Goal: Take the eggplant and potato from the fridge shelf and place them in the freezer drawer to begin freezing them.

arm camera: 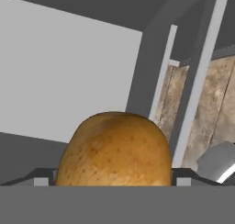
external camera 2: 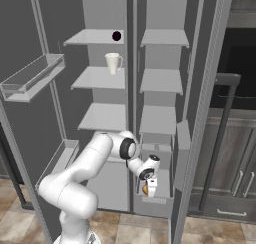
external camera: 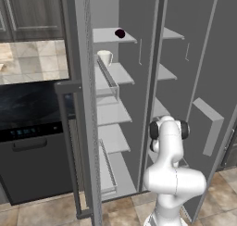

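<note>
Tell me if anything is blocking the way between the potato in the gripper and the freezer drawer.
Nothing visible does. The gripper holds the potato between its fingers, already low inside the open freezer drawer, with bare drawer wall beside it. The eggplant sits far above on the top fridge shelf.

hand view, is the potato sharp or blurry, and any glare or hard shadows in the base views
Hand view: the potato is sharp, speckles visible, evenly lit. Left base view: flat light, no glare, eggplant nearly black. Right base view: soft shading, no hard shadows.

I count 1 eggplant (external camera: 120, 33), 1 potato (arm camera: 114, 149), 1 white cup (external camera: 105, 58), 1 freezer drawer (external camera 2: 164, 192).
</note>
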